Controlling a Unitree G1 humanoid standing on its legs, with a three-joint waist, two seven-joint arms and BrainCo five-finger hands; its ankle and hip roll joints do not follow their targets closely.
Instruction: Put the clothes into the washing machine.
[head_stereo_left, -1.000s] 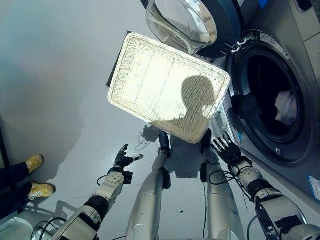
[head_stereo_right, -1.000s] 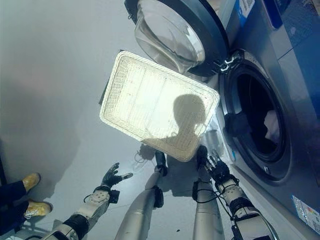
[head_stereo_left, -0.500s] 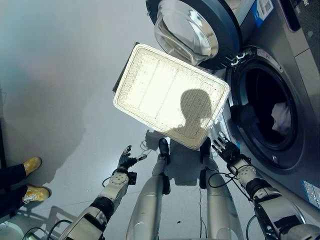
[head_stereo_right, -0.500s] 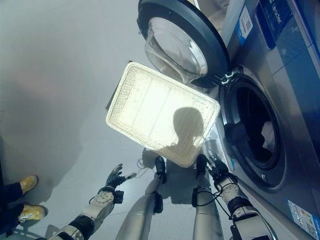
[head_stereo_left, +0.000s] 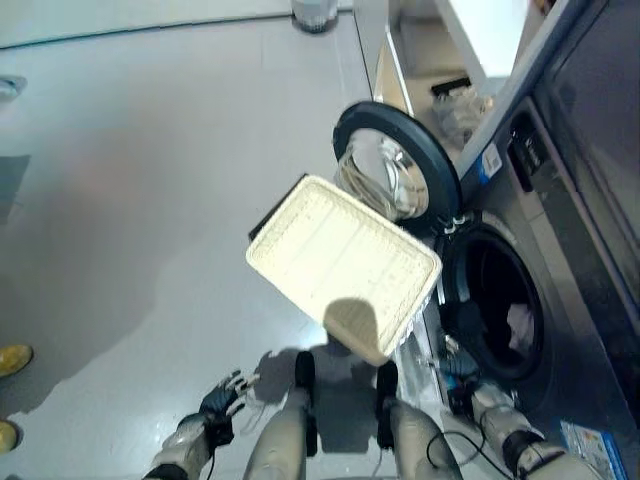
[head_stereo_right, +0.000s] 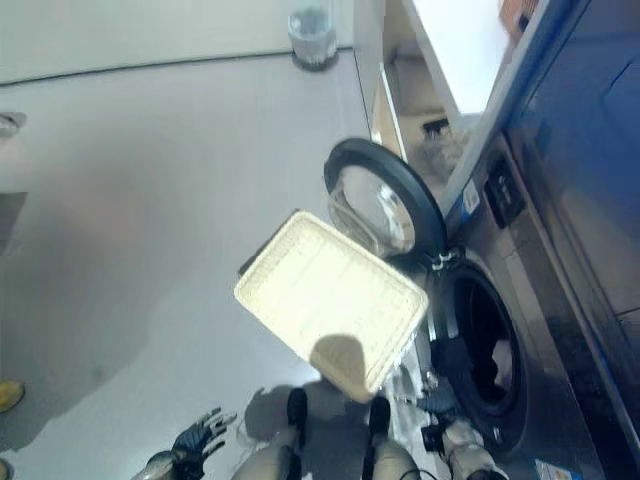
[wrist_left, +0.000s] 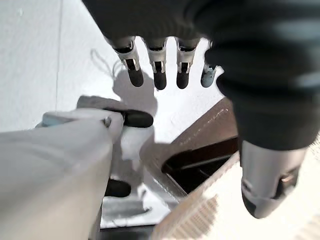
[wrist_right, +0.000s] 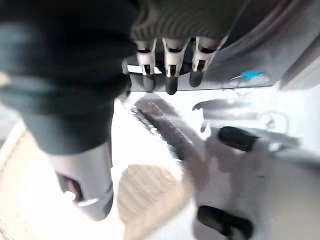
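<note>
The washer (head_stereo_left: 560, 250) stood at the robot's right, its round door (head_stereo_left: 395, 170) swung wide open toward the floor (head_stereo_left: 150, 200). Through the dark drum opening (head_stereo_left: 495, 310) a pale garment (head_stereo_left: 520, 322) showed inside, so some of the clothes at least were already in the machine.

Just beside the opening, between the door and the robot, lay a white woven basket (head_stereo_left: 345, 265), tilted on a dark stand. Its inside looked bare; no clothes could be seen in it. Judged from that, the loading was done or nearly so, and what was left was probably to shut the door, though the task sentence did not ask for it.

The left hand (head_stereo_left: 216, 402) hung low over the floor, well apart from the basket, its fingers (wrist_left: 157, 72) straight and spread, holding nothing. The right hand (head_stereo_left: 470, 395) was low near the washer's front, below the opening; its fingers (wrist_right: 170, 70) were likewise straight and empty.
</note>
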